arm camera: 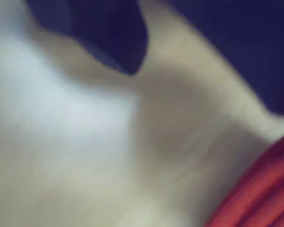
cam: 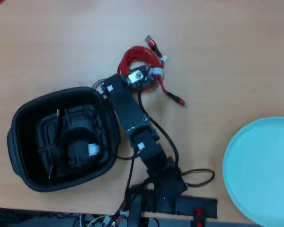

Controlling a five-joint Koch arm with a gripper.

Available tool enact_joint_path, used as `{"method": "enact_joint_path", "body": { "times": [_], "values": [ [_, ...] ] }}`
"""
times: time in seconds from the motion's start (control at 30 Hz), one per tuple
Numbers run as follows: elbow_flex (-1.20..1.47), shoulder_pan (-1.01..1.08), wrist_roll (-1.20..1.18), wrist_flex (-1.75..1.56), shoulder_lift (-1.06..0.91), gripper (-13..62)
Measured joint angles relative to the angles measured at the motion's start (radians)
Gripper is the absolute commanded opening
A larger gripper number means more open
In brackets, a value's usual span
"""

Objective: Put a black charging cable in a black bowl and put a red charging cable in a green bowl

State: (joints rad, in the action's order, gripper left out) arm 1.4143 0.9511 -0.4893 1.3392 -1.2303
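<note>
The red charging cable (cam: pixel 141 57) lies coiled on the wooden table, its plug ends splayed out to the right. My gripper (cam: pixel 143 78) hangs over the coil's near edge. The wrist view is badly blurred: a dark fingertip (arm camera: pixel 125 52) shows at the top, a second dark shape fills the top right corner, and pale table lies between them, so the gripper (arm camera: pixel 180 71) looks open. Red cable strands (arm camera: pixel 262 191) cross the bottom right corner, outside the jaws. The black charging cable (cam: pixel 80 150) rests inside the black bowl (cam: pixel 23 118) at left. The green bowl (cam: pixel 262 170) sits at the right edge.
The arm's base and loose black wires (cam: pixel 194 176) lie along the near table edge. Bare wooden table (cam: pixel 217 61) stretches between the red cable and the green bowl. The black bowl's rim is close to the arm's left side.
</note>
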Motion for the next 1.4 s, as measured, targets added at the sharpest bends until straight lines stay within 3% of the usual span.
{"method": "enact_joint_path", "body": {
  "times": [0.8,1.27,1.4],
  "values": [
    [-0.077,0.14,-0.17,0.021,0.02,42.8],
    [-0.121,0.166,-0.17,0.044,0.212,42.4],
    [-0.129,0.166,-0.17,0.052,0.215,35.0]
  ]
}}
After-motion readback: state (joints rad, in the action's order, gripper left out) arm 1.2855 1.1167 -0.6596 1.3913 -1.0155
